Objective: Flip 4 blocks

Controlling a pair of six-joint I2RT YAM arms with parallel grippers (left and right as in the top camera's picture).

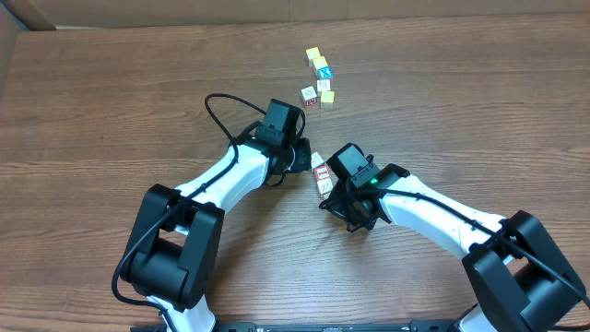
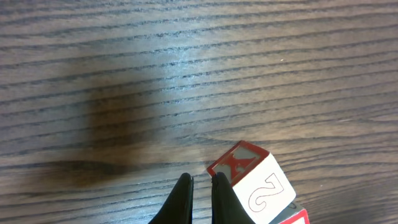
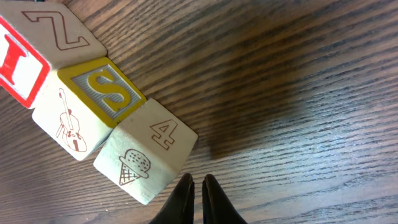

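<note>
Worktop (image 1: 111,83): brown wood-grain laminate with fine dark streaks, matte, showing a pale glare patch in the left wrist view. The blocks (image 1: 322,172) sit mid-worktop in a short row between the two pincers, with neighbouring cubes touching. We note small cubes with crisp edges, cream faces and thin red line drawings. The nearest, the 4 block (image 3: 149,155), carries an ice-cream cone on top and an outlined 4 on its side. Next is the S block (image 3: 102,93), with a violin on top and a yellow-framed S on its side. The end block (image 2: 258,183) has an outlined 2 on white and a red-framed letter face. The left pincer (image 2: 201,180) is closed on nothing, its slim black tips just beside that red-framed corner; whether they touch it we cannot tell. The right pincer (image 3: 197,182) is likewise closed and empty, close beside the 4 block. A loose cluster of cubes (image 1: 320,78), some with yellow, blue or red tops, lies well apart toward the far edge. Both arms are white with black joints and flank the row.
</note>
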